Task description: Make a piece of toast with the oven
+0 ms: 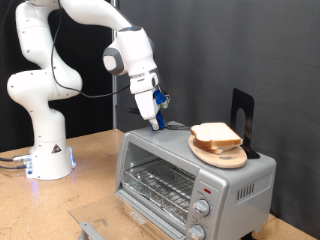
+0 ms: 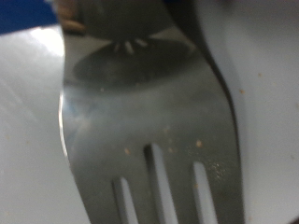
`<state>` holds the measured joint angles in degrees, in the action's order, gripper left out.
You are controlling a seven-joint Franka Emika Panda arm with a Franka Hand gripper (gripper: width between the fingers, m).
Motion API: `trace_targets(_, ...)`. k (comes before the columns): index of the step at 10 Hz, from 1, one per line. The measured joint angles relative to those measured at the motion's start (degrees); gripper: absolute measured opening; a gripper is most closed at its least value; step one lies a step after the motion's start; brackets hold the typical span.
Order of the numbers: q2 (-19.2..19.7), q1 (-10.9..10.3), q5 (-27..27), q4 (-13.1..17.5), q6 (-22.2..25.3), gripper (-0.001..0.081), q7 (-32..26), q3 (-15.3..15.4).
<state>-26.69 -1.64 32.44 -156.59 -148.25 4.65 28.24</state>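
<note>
The oven (image 1: 190,180) stands at the exterior view's lower right, silver-grey, with its wire rack showing at the front and two knobs on the right. On its roof a round wooden plate (image 1: 224,156) carries two stacked slices of toast (image 1: 214,132), pale with a tan crust. My gripper (image 1: 157,123) points down at the roof's left part, a short way left of the plate, with its blue fingers close to the metal. A metal fork (image 2: 149,121) fills the wrist view, blurred and very near, tines and neck showing. No fingers show around it.
A black upright stand (image 1: 243,115) rises behind the plate at the oven's right rear. The white robot base (image 1: 45,150) stands at the left on the wooden table. A flat grey piece (image 1: 95,228) lies at the table's front edge.
</note>
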Motion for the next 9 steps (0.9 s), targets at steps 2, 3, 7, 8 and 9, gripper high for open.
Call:
trace_targets(2,-0.1,-0.9,2.1,1.2,1.7,0.0808,-1.7,-1.2)
trace_targets(3,-0.2,-1.3,2.6,1.9,3.6,0.0808,-2.7,-1.9)
trace_targets(7,-1.1,-1.4,-1.0,4.5,13.7,0.0808,-4.7,-2.9)
trace_targets(8,-1.3,-1.4,-2.2,4.5,13.9,0.0808,-4.7,-2.9)
trace_targets(9,-1.7,-1.3,-3.3,4.5,13.9,0.0808,-4.7,-2.9)
